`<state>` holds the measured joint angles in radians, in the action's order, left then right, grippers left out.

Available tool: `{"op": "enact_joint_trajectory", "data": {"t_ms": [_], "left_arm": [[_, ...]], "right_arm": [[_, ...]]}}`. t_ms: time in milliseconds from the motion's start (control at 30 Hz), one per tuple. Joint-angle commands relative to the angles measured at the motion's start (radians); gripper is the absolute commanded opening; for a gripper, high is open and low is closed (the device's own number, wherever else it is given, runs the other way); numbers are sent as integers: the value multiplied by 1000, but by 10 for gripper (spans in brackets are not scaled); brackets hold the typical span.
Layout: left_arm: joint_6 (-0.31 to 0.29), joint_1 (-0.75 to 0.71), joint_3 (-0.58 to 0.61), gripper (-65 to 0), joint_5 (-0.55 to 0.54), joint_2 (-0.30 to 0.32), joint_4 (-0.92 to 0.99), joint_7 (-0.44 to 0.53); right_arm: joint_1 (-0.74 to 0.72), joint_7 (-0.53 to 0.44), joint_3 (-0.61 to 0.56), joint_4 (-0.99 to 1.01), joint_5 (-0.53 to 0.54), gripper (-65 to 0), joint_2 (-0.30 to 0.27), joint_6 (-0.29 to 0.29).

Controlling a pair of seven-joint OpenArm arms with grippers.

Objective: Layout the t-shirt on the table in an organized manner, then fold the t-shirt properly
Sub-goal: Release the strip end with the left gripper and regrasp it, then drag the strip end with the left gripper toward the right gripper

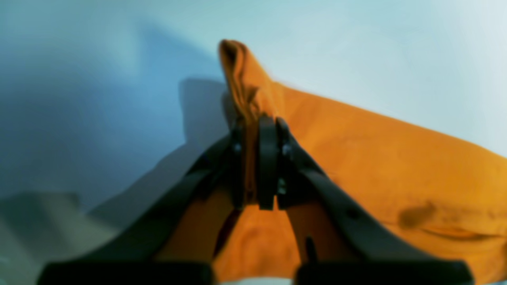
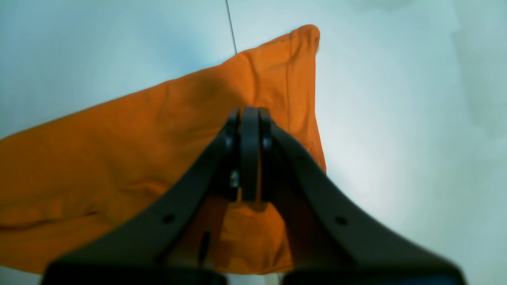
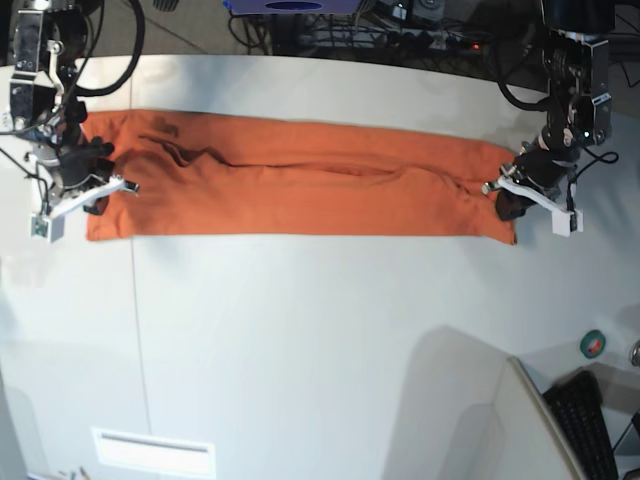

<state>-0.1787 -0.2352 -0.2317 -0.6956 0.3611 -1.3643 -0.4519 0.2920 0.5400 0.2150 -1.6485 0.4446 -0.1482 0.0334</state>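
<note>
The orange t-shirt point(image 3: 300, 185) lies as a long flat band across the far half of the off-white table point(image 3: 320, 340). At the band's right end in the base view, my left gripper point(image 3: 508, 200) is shut on it. The left wrist view shows a ridge of t-shirt point(image 1: 376, 158) cloth pinched between the left gripper point(image 1: 257, 120) fingers. My right gripper point(image 3: 95, 165) is at the band's left end. In the right wrist view the right gripper point(image 2: 249, 111) is shut on the t-shirt point(image 2: 119, 138) near a corner, over the table point(image 2: 396, 118).
A thin dark seam point(image 3: 135, 300) runs down the table near its left side. Cables point(image 3: 400, 30) crowd the far edge. A green tape roll point(image 3: 594, 343) and a keyboard point(image 3: 590, 420) sit at the near right.
</note>
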Motion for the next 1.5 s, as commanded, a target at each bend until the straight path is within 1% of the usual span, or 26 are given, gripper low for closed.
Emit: {"op": "enact_joint_trajectory", "data": {"t_ms": [0,100,167,267,333,467,533,633,733,967,1200,1467], "left_arm": [[17,-16,-2,-650,-8,13,-62,21],[61,-66,45,-650,6,-1,-189,15],[94,-88,78,-650,57,-15,-264,15],[163,-99,165,-650,155,-53,-349,14],[183,-97,245,-650,224,-75,-369,14],[187,-86,372,-650,304,-116,-370,14],[187,-74,420,-650,348,-149,-370,14],[189,-59,466,-650,416,-188,-336,14],[189,-31,496,-650,454,-233,-287,14],[189,20,556,-650,455,-291,-211,14],[189,63,561,-650,455,-342,-148,14],[189,78,561,-650,455,-353,-119,18]], "right_arm": [[-7,-22,2,-20,4,-650,-11,-2],[-10,-22,2,-20,4,-650,-11,-2],[-10,-22,2,-20,4,-650,-11,-2],[-12,-22,2,-19,4,-650,-9,-2],[-12,-22,2,-19,4,-650,-9,-2],[-12,-22,2,-17,4,-650,-9,-2],[-12,-22,2,-17,4,-650,-9,-2],[-12,-22,2,-17,4,-650,-9,-2],[-12,-22,2,-15,4,-650,-9,-2],[-14,-22,2,-15,4,-650,-9,-2],[-14,-22,2,-14,4,-650,-9,-2],[-15,-22,2,-14,4,-650,-9,-2]]}}
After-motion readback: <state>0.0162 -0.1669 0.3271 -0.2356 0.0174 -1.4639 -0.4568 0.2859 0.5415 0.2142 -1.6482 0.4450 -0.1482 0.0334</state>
